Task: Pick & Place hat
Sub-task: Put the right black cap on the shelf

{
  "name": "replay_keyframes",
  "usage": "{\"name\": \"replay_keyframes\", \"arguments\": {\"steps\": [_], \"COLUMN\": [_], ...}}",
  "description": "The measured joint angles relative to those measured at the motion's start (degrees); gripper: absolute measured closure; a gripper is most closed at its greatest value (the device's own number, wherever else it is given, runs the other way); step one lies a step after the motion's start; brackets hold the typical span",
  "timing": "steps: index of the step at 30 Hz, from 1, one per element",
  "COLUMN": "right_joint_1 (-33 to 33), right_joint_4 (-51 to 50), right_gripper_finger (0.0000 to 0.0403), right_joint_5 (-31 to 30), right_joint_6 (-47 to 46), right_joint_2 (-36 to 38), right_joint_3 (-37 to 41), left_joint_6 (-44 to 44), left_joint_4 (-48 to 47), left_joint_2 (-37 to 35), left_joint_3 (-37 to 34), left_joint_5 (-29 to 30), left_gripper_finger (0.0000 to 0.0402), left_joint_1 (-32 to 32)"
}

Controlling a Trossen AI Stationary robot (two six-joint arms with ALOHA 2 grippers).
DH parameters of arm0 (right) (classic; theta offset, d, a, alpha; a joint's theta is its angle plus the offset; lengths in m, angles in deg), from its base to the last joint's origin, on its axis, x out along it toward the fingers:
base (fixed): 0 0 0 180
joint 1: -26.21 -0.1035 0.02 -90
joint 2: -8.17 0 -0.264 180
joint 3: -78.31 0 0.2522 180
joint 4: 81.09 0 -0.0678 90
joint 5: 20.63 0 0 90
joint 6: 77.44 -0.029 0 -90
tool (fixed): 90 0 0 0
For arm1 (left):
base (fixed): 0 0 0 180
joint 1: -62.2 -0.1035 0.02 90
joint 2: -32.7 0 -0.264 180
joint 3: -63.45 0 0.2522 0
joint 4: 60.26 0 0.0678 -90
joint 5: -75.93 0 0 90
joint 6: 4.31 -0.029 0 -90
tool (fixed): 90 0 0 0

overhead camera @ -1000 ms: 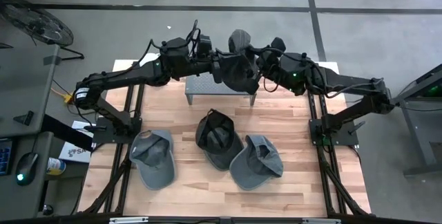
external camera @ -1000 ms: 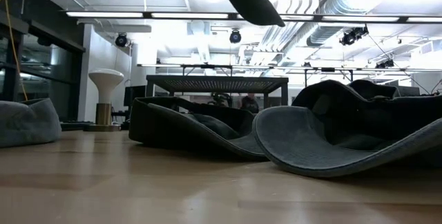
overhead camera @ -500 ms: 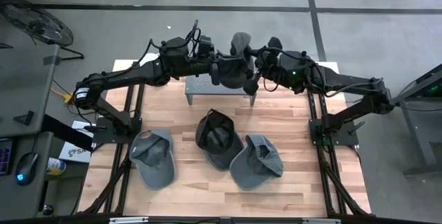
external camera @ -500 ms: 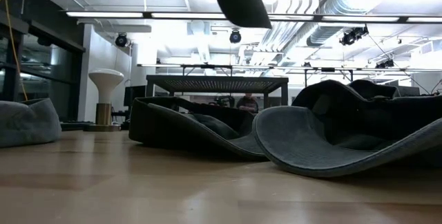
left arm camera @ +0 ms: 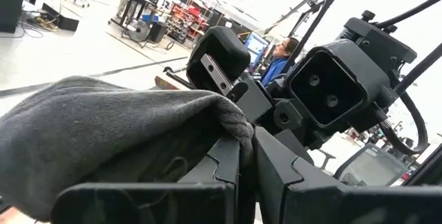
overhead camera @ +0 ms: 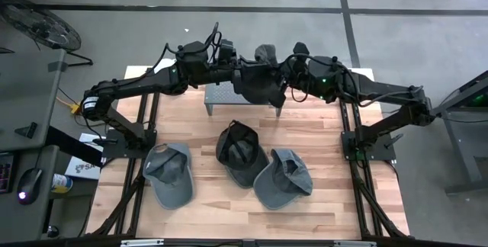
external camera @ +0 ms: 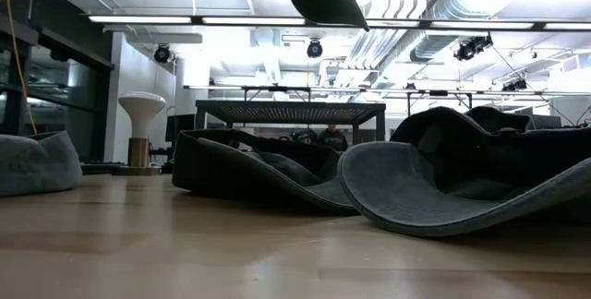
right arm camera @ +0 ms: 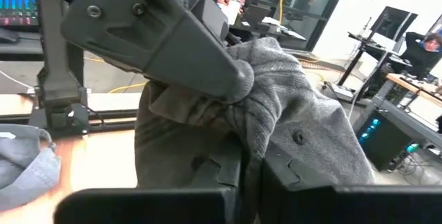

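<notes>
Up high, the wooden desk [overhead camera: 320, 136] is the biggest thing, and it carries all the rest. Two dark arms reach in from its two sides and meet over the far end, above a small metal rack [overhead camera: 229, 97] that stands on legs there. They meet there, I think, because the rack looks like the place where the hat should go.

Next come three hats lying on the desk, closer to the front. One grey hat [overhead camera: 169, 173] lies on the left. A black hat [overhead camera: 240, 149] lies in the middle with its inside facing up, and another grey hat [overhead camera: 284, 178] touches it on the right. They look like they are waiting for their turn.

Then comes the dark grey hat [overhead camera: 259, 83] for this turn. It hangs in the air between the two arms, over the right part of the rack, and does not touch the desk. Both arms grip it, one on each side, which should stop the soft cloth from flopping down.

Last come the small parts. The left tool [left arm camera: 246, 156] is pinched tight on a fold of this hat. The right tool [right arm camera: 250, 165] is also pinched tight on the hat's cloth, right beside the left one.
</notes>
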Motion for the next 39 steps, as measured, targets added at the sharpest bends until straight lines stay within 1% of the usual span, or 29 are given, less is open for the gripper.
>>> {"name": "replay_keyframes", "arguments": {"steps": [4,6,9,13,18,22,28,33,39], "right_joint_1": [0.24,0.50,1.05,2.23,4.30,6.38,9.92,13.03,16.61], "right_joint_4": [-0.31,-0.39,-1.36,-2.96,-3.96,-5.27,-7.82,-10.35,-10.07], "right_gripper_finger": [0.0397,0.0398,0.0399,0.0400,0.0401,0.0402,0.0402,0.0402,0.0403], "right_joint_5": [0.60,0.95,1.70,1.89,1.86,1.74,1.74,2.63,7.03], "right_joint_6": [-1.70,-2.08,-3.37,-6.62,-11.52,-16.17,-26.76,-35.85,-43.27], "right_joint_2": [0.00,0.00,0.00,0.00,0.00,-0.09,-0.09,-0.41,-3.70], "right_joint_3": [0.00,0.00,0.00,0.00,-0.02,-0.02,-0.02,0.64,3.32], "left_joint_6": [0.02,-0.19,-0.50,-4.79,-11.76,-19.09,-30.02,-32.36,-33.64], "left_joint_4": [-0.13,-0.12,-0.11,-0.26,-0.82,-1.12,-7.28,-12.99,-20.11], "left_joint_2": [0.00,0.00,0.00,-0.24,-1.94,-4.99,-10.54,-14.28,-17.21], "left_joint_3": [0.00,0.00,0.00,-0.05,-0.07,-0.04,-0.04,0.02,0.00], "left_joint_5": [0.40,1.40,1.94,1.97,3.79,5.03,9.90,13.19,16.11], "left_gripper_finger": [0.0380,0.0357,0.0308,0.0250,0.0206,0.0194,0.0193,0.0193,0.0193], "left_joint_1": [0.00,0.00,0.00,0.00,-0.04,-0.02,0.00,0.00,0.00]}}
